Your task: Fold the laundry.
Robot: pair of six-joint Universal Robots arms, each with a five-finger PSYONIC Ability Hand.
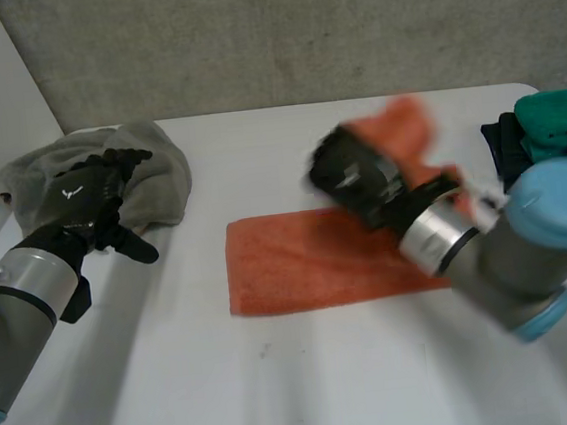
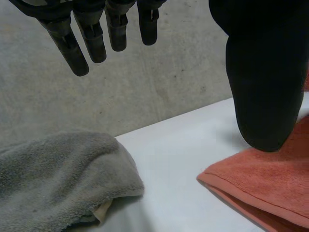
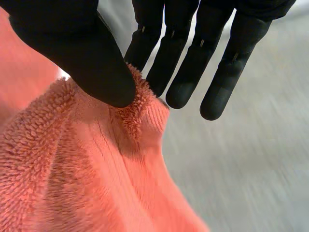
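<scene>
The right hand (image 1: 356, 177) is blurred and hides the right end of the orange towel (image 1: 298, 261). Its thumb pinches a raised terry corner against the fingers. The rest lies flat, a rectangle mid-desk (image 1: 280, 384). The left hand (image 1: 87, 201), fingers straight and empty, is above a rumpled grey towel (image 1: 159, 169). Teal and dark clothes (image 1: 546, 122), partly cut off, lie behind the right arm.

Right hand (image 1: 356, 177) holds orange towel (image 1: 298, 261) corner raised off white table (image 1: 281, 394) — left hand (image 1: 91, 196) over grey towel (image 1: 154, 170).
</scene>
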